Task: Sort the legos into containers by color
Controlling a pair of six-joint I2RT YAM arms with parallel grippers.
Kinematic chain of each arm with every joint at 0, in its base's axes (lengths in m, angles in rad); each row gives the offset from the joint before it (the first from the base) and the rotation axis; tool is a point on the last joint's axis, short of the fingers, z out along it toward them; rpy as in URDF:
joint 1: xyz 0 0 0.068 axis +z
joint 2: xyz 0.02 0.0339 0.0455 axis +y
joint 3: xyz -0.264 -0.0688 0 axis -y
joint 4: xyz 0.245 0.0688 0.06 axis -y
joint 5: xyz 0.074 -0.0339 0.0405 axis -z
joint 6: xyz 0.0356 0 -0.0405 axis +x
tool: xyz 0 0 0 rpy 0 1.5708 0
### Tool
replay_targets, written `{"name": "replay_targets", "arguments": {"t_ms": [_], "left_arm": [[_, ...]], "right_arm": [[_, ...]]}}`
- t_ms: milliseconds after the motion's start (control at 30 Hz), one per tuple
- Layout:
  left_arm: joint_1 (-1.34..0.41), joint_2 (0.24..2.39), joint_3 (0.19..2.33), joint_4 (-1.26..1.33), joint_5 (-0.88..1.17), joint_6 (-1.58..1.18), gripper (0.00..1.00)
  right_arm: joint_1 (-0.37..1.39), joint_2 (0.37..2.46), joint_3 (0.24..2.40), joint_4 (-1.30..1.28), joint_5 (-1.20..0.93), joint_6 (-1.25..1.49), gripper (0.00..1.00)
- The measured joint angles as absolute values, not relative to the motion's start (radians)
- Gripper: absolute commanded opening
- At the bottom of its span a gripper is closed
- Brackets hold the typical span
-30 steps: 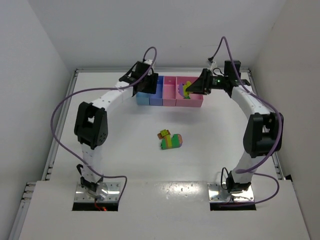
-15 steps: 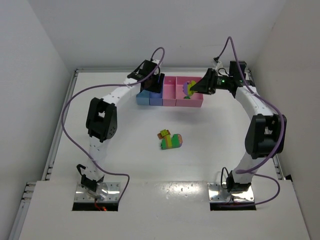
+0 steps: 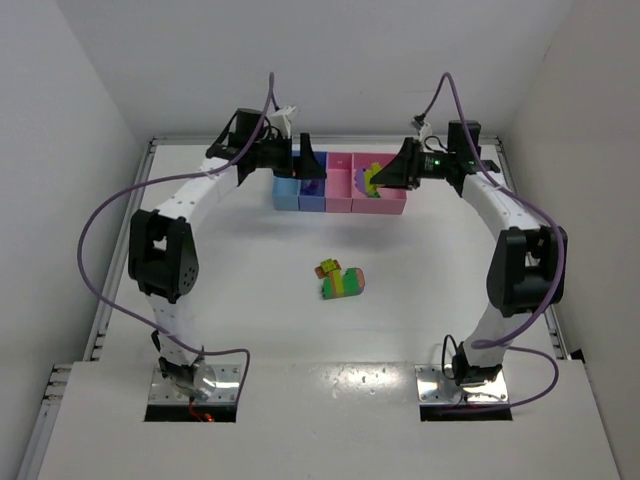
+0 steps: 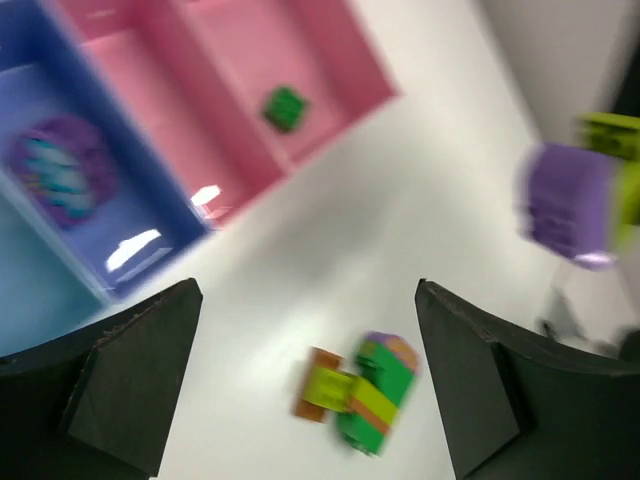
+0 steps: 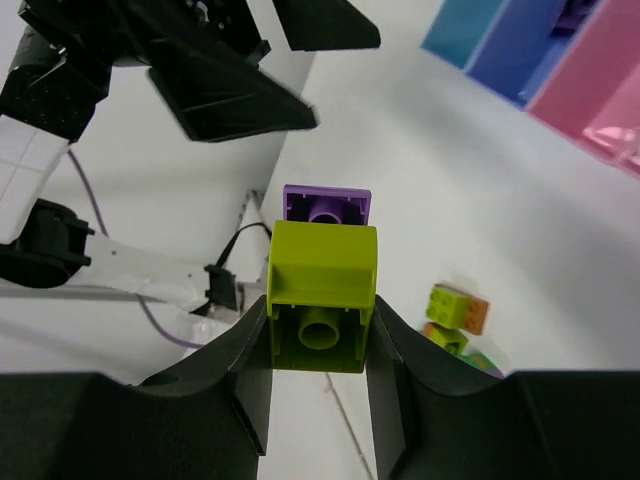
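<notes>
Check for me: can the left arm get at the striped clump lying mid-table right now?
Probably yes. The left claw is open and empty near the bins, nothing stands between it and the striped clump, and the right claw holds its brick pair off to the side.

Both arms raised, bowed outward, tools facing each other.
L arm [image 3: 160,250] arcs from base at 7 o'clock to L tool [image 3: 303,163] near 12, aimed toward 3, fingers [image 4: 130,385] spread wide, nothing btwn. R arm [image 3: 525,265] arcs from 5 to R tool [image 3: 384,178] near 1, aimed toward 9, clamped on lime-purple lego [image 5: 322,275].
</notes>
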State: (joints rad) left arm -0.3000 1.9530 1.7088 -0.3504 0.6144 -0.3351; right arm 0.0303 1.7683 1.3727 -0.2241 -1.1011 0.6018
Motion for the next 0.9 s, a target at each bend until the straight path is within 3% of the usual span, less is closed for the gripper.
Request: {"name": "replay_targets", "arguments": {"t_ms": [267, 900], "left_arm": [[-0.302, 1.859, 1.553, -0.242, 0.918, -0.411, 0.92], [-0.306, 1.858, 1.468, -0.095, 1.2, -0.51, 0.89]], "right_arm": [[0.123, 1.785, 1.373, -0.111, -1.195, 0.707, 0.0], [0.158, 1.803, 1.359, 0.003, -1.25, 0.804, 0.0]]}}
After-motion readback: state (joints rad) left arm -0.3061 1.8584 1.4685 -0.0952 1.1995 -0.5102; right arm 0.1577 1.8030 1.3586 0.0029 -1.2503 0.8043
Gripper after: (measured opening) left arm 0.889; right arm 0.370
